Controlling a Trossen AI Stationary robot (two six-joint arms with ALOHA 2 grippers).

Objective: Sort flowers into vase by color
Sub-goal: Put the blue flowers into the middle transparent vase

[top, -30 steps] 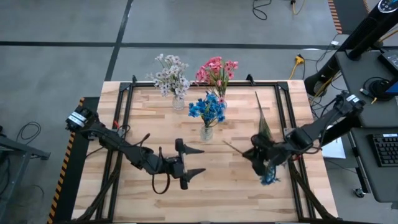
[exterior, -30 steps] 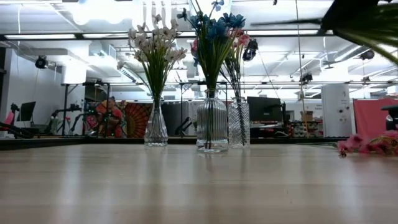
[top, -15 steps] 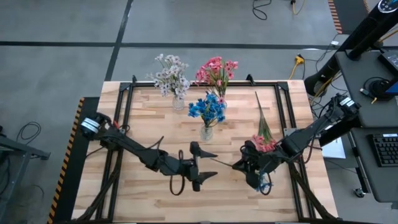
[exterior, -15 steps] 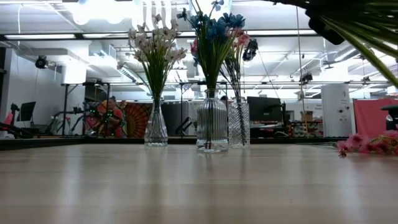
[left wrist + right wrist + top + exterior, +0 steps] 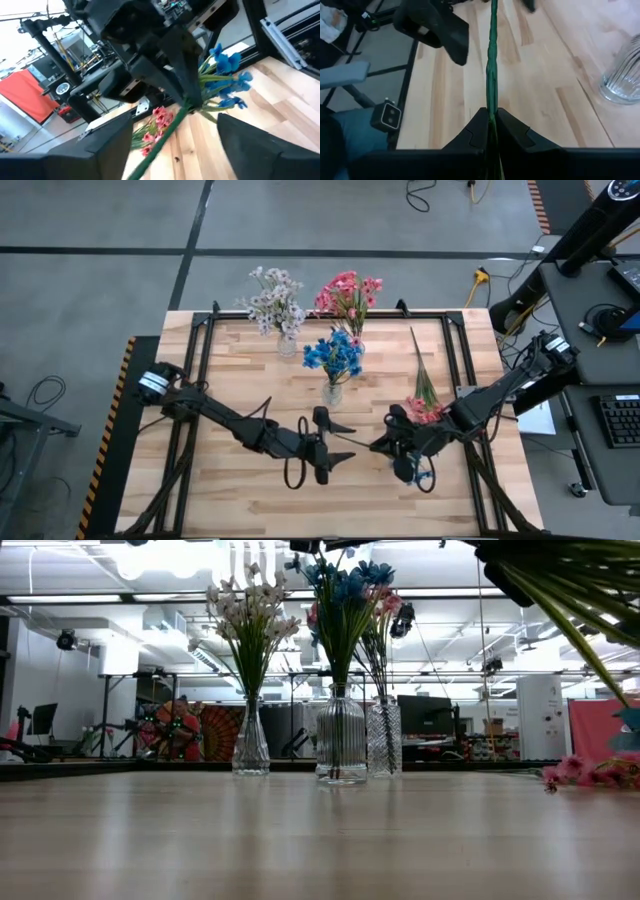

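My right gripper (image 5: pixel 388 446) hovers over the table's near middle, shut on a blue flower spray whose blossoms (image 5: pixel 425 476) hang behind it and whose stem (image 5: pixel 360 443) points toward the table's left. My left gripper (image 5: pixel 338 444) faces it, open, with one finger on each side of the stem's free end (image 5: pixel 159 141) and apart from it. A pink spray (image 5: pixel 421 402) lies flat on the table right of centre. Three glass vases stand at the far middle: white flowers (image 5: pixel 277 305), pink flowers (image 5: pixel 349 293), blue flowers (image 5: pixel 334 356). My right gripper pinches the blue spray's green stem (image 5: pixel 492 102) between its two fingers, just ahead of the blossoms (image 5: pixel 227 75). The fingers lie along the stem, sloping down from the table's right. The spray is lifted clear of the table, and its stem runs out roughly level toward my left gripper.
The blue-flower vase (image 5: pixel 331 393) stands just beyond the two grippers. Black frame rails (image 5: pixel 455 350) run along the table's left, right and far sides. Bare wood (image 5: pixel 240 370) lies left of the vases and along the near edge.
My left gripper has moved toward the table's right, closing on the right gripper, and stays open. My right gripper has shifted left and a little nearer with the blue spray, turning it so the stem points at the left gripper. This uncovered the pink spray's blossoms.
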